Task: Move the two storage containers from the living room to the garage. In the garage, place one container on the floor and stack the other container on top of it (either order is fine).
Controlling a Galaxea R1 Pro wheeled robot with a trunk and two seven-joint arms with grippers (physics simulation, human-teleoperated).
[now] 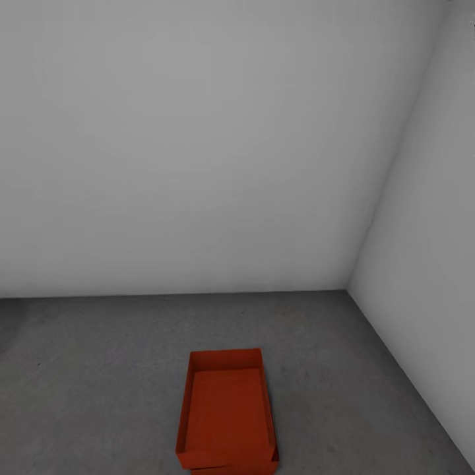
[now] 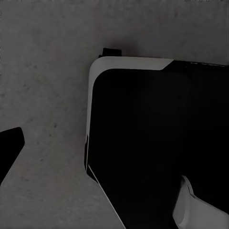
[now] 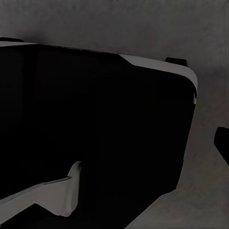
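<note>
- Ahead of you, plain white walls meet in a corner above the rough dark grey floor.
- You have the orange-red containers stacked on that floor, near the corner.
- You cannot tell either gripper's finger opening.

containers stacked on floor; wall corner behind-right
</note>
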